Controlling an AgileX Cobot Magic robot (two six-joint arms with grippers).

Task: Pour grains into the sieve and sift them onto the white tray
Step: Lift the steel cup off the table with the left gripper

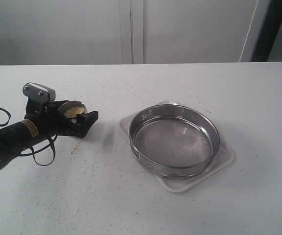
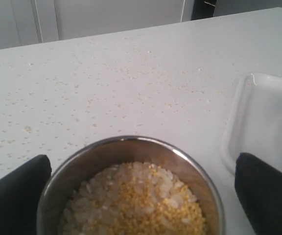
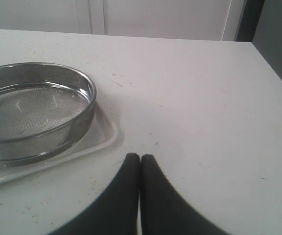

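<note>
On the left of the table (image 1: 131,200), the left gripper (image 1: 74,112) was open around a small steel cup (image 2: 131,149) with its black fingers (image 2: 13,196), one on each side. The cup was upright and held the grains (image 2: 141,205), yellow meal mixed with paler rice-like bits. To the right, well apart from the cup, the sieve (image 1: 180,171) sat on the white tray (image 1: 224,164), its mesh almost bare. Loose specks (image 2: 131,73) dotted the tabletop around the cup. The right gripper (image 3: 140,166) hung over the table right of the tray, fingertips pressed together with nothing between them.
</note>
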